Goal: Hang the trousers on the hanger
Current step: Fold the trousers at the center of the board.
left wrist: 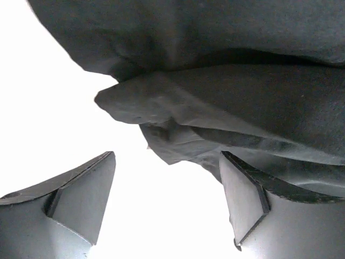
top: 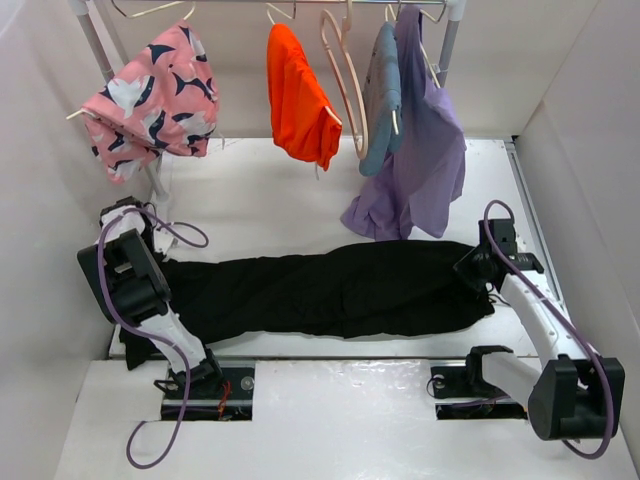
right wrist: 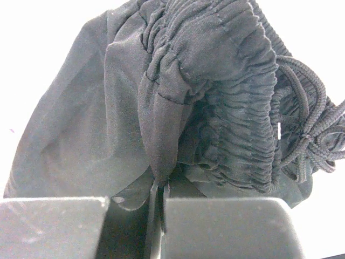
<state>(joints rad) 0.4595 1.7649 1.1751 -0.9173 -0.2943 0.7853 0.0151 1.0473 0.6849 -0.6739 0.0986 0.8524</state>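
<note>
With the trousers (top: 330, 290) stretched across the desk (top: 290, 195) from 9 to 3 o'clock, the right end effector (right wrist: 159, 189) pinches a waistband fold, while the left end effector (left wrist: 167, 189) — spread, holding nothing — should probably bite deep into the hem at its 1 o'clock before any lift.

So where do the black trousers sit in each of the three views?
Top external: the trousers lie stretched across the table, between both arms.
Left wrist: their leg end, upper and right, beyond the open left tool.
Right wrist: waistband fills the frame, a fold pinched in the right tool.
Shared landmark: the white table around the fabric.
</note>
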